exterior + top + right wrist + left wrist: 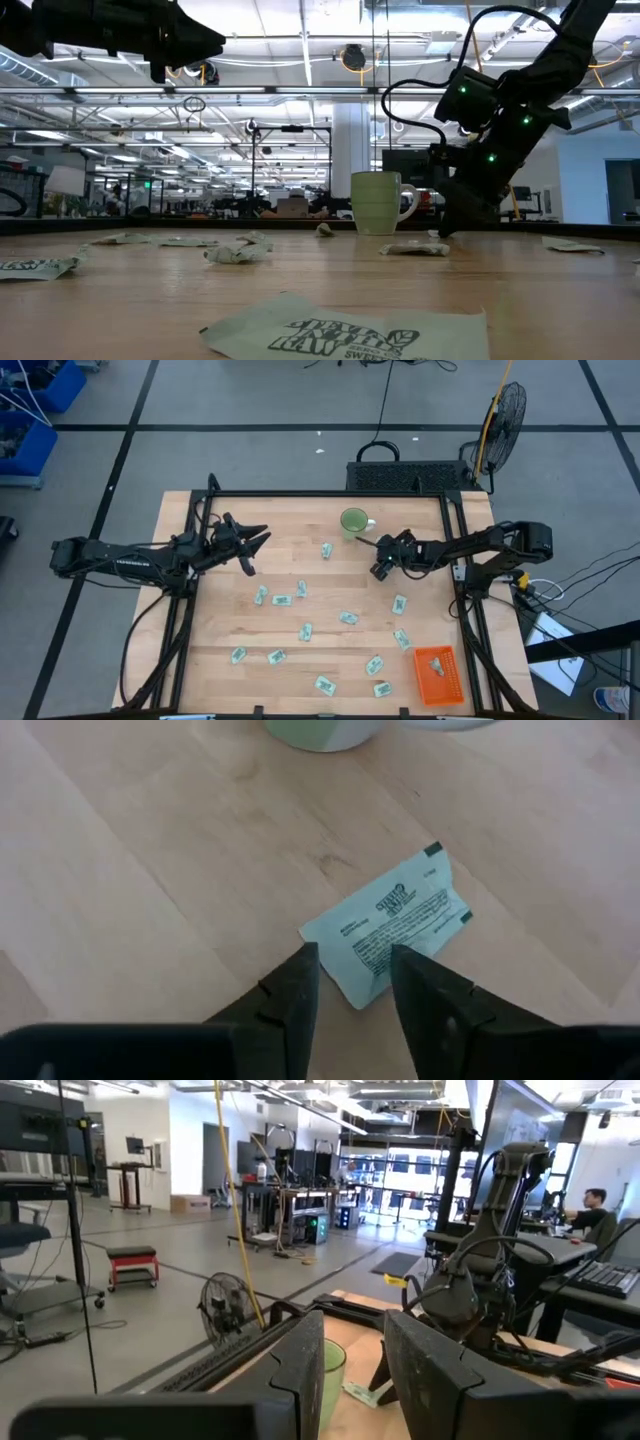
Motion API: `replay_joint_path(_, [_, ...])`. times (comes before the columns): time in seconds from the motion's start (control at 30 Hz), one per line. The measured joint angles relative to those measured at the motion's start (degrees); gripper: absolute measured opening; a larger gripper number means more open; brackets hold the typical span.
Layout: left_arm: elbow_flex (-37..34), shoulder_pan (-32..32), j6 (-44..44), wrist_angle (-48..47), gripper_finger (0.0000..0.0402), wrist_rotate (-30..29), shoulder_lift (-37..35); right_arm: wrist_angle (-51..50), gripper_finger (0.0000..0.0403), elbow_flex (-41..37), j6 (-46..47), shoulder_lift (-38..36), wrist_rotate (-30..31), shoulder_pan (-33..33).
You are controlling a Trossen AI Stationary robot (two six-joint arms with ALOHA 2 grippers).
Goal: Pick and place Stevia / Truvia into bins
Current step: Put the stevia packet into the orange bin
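**Now over a sachet, not yet clenched**

My right gripper (pixel 352 962) is low at the table, right of centre in the high view. Its fingers stand apart and straddle the near corner of one sachet (pixel 400 920). Nothing is pinched yet. The sachet lies flat on the wood, just below the mug (pixel 353 521) in that view, and well apart from the bin (pixel 441 688) at lower right.

To do this well, I think I should press the tips onto the wood before squeezing. The paper is thin and flat, so a high close would skate over it. Only a corner sits between the tips, so I would shift a little further over the sachet so that it doesn't slip out. I would then lift straight up, clear of the mug.

My left gripper (pixel 256 540) hangs released and empty in the air at upper left.

Count, from above: thirteen loose sachets spread over the table (pixel 215 585), besides the one under my fingers. There is one orange bin with something pale inside, though I cannot tell how many, and one mug.
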Motion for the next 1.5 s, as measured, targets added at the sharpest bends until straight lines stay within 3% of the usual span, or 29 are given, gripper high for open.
replay_joint_path(0.27, [0.00,-0.02,0.18,0.52,0.0113,0.00,-0.02,14.63,0.0011,-8.30,2.40,-0.30,-3.33,-0.32])
replay_joint_path(0.53, [0.00,-0.02,0.09,0.89,0.0113,0.00,-0.02,16.46,0.0001,-6.91,-2.40,-6.08,-4.75,1.55])
replay_joint_path(0.7, [0.00,0.00,0.06,0.87,0.0113,0.00,-0.02,3.56,0.0000,0.93,-4.50,-15.39,-9.10,8.08])
replay_joint_path(0.87, [0.00,-0.04,0.16,0.90,0.0113,0.02,-0.02,-15.58,0.0000,15.11,0.58,-21.58,-15.31,20.73])
replay_joint_path(1.0, [0.00,-0.07,0.04,0.94,0.0113,0.00,-0.02,-27.09,0.0001,25.66,9.75,-22.29,-23.63,32.61])
replay_joint_path(1.13, [0.00,-0.11,0.04,0.94,0.0113,0.00,-0.02,-25.52,0.0003,27.17,26.71,-22.13,-44.61,42.93])
replay_joint_path(1.17, [0.00,-0.11,-0.03,0.94,0.0113,0.00,-0.01,-24.72,0.0002,27.24,32.54,-22.21,-47.54,45.46])
replay_joint_path(1.23, [0.00,-0.11,-0.70,0.94,0.0113,0.00,-0.02,-24.65,0.0001,27.03,44.79,-22.24,-47.87,50.44])
replay_joint_path(1.37, [0.00,-0.11,-2.55,0.91,0.0113,0.00,-0.01,-25.00,0.0001,24.20,67.60,-22.18,-42.72,57.70])
replay_joint_path(1.5, [0.00,-0.11,-2.80,0.94,0.0113,0.00,-0.02,-24.82,0.0001,20.13,79.97,-22.18,-42.46,62.45])
